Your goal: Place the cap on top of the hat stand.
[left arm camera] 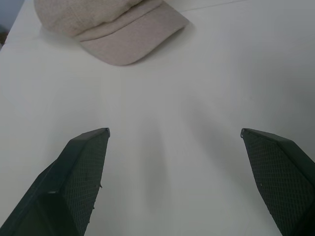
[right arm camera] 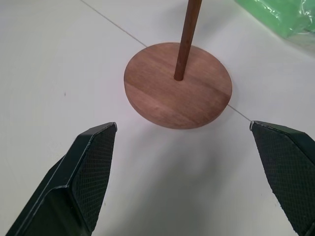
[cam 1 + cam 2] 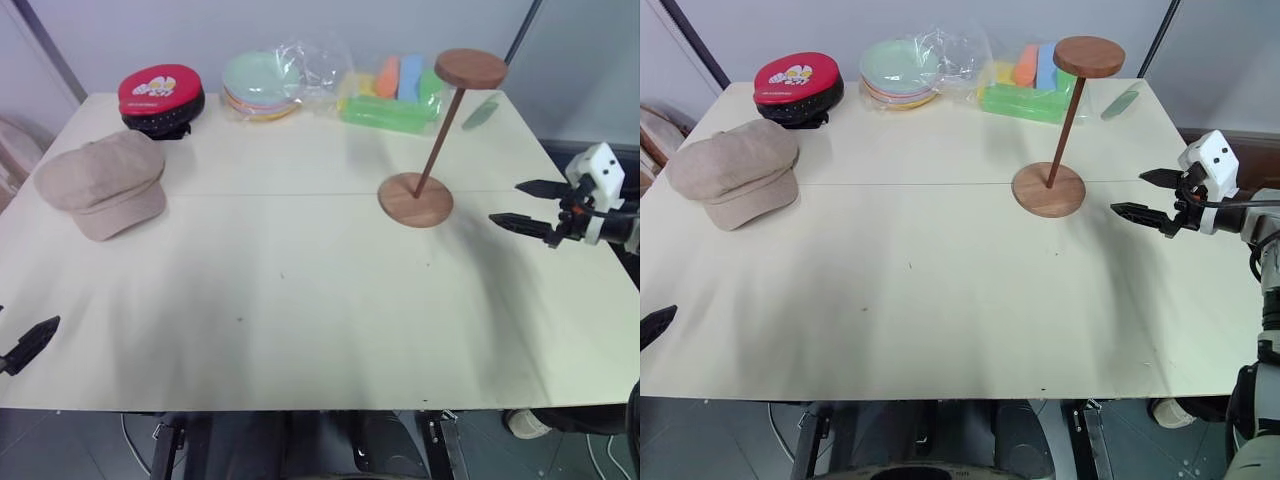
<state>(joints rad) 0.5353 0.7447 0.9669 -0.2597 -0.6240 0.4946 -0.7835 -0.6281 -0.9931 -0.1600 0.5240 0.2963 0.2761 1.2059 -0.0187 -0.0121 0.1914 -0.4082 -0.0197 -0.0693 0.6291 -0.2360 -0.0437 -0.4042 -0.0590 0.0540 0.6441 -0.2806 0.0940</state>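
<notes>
The left gripper hovers low over the near left edge of the table, jaws spread wide and holding nothing. Ahead of it, well apart, the cap lies flat on the table with its brim turned toward the gripper; bare tabletop lies between the two fingers.

Beyond the cap, near the far left corner, sits a black round pad with a red top. To its right along the far edge come a stack of pastel plates, a crumpled clear bag touching them, and a green tray holding orange, blue and green pieces.

The stand is upright on the right half of the table, its round base flat on the surface across the seam between the two boards, its thin rod leaning up and to the right to the smaller bare top disc. A small green object lies on the table behind it.

The right gripper hangs just to the right of the stand's base, pointing at it, near but not touching. Its jaws are wide open and empty; from the wrist, the base sits ahead between the two fingers, beyond their tips.
</notes>
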